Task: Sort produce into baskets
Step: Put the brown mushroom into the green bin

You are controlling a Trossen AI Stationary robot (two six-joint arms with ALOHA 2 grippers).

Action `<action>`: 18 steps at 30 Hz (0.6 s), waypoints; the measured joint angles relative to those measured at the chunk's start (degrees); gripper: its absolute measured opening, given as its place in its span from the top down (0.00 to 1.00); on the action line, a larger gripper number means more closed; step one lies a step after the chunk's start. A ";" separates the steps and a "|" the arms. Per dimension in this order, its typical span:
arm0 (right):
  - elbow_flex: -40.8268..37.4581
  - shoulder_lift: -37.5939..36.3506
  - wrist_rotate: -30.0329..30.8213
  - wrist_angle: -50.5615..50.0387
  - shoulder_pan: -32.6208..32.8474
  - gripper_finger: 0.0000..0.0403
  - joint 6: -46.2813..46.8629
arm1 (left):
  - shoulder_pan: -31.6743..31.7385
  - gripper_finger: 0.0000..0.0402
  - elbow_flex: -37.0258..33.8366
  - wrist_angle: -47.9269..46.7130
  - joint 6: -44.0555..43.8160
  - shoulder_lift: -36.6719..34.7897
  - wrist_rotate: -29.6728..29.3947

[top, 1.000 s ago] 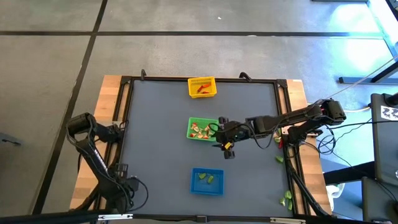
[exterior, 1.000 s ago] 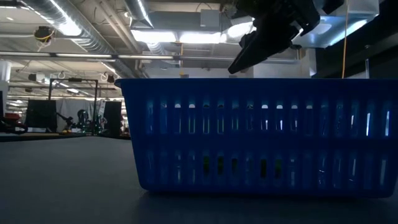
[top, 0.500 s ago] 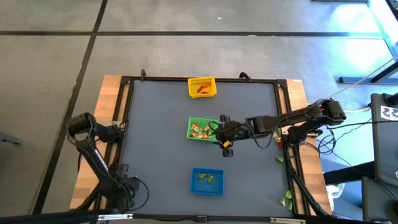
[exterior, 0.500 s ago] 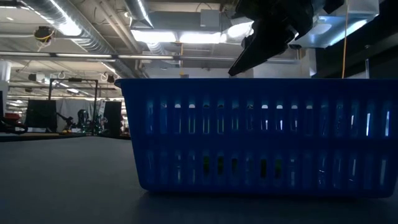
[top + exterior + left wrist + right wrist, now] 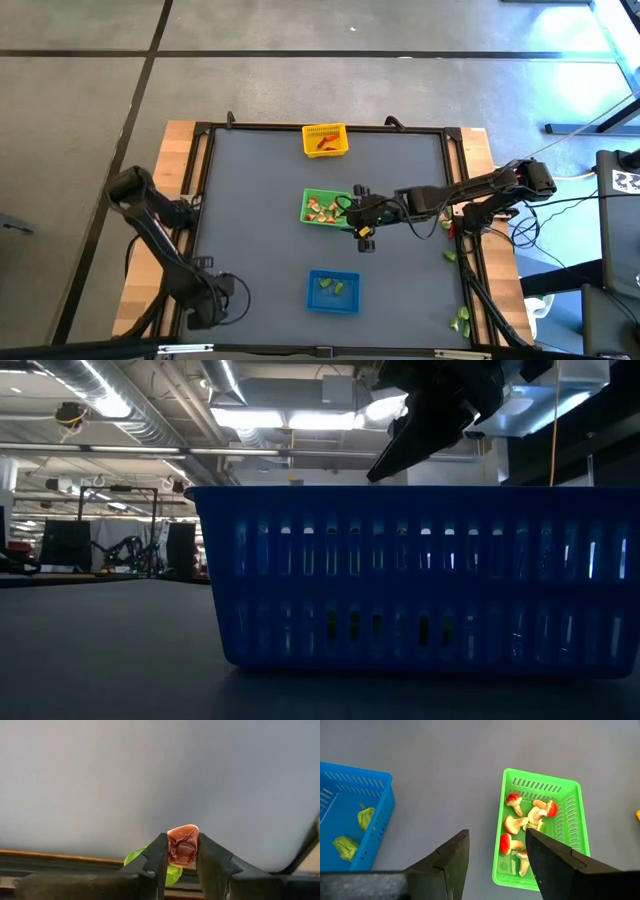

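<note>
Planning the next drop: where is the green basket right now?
In the high view the green basket sits mid-table, between the yellow basket and blue basket, with the open right gripper beside it.

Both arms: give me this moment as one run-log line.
left end effector: shut on red piece | right end effector: open, empty, beside green basket | blue basket: green pieces

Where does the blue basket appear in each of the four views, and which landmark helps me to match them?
High view: the blue basket sits low in the centre, holding light green pieces.
Low view: it fills the foreground.
Left wrist view: not in it.
Right wrist view: at the left edge, with two green pieces inside.
Shared landmark: the right tool, beside the green basket in the high view, dark above the blue rim in the low view.
</note>
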 joint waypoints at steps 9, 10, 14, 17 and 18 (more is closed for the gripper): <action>0.00 0.00 -0.05 0.09 0.00 0.52 -0.02 | 5.20 0.79 0.04 0.36 -2.17 -8.98 -11.32; 0.00 0.00 -0.07 0.11 0.00 0.52 0.00 | 5.75 0.80 0.04 0.50 -2.22 -9.90 -12.48; 0.00 0.00 -0.13 0.17 0.02 0.52 0.01 | 7.80 0.79 0.07 1.24 -2.26 -13.23 -17.93; 0.00 0.00 -0.15 0.30 0.02 0.52 0.24 | 9.03 0.79 0.07 1.74 -1.98 -14.91 -21.08; 0.00 0.00 -0.15 0.27 0.00 0.52 0.24 | 9.36 0.78 0.07 2.09 -1.72 -15.44 -22.10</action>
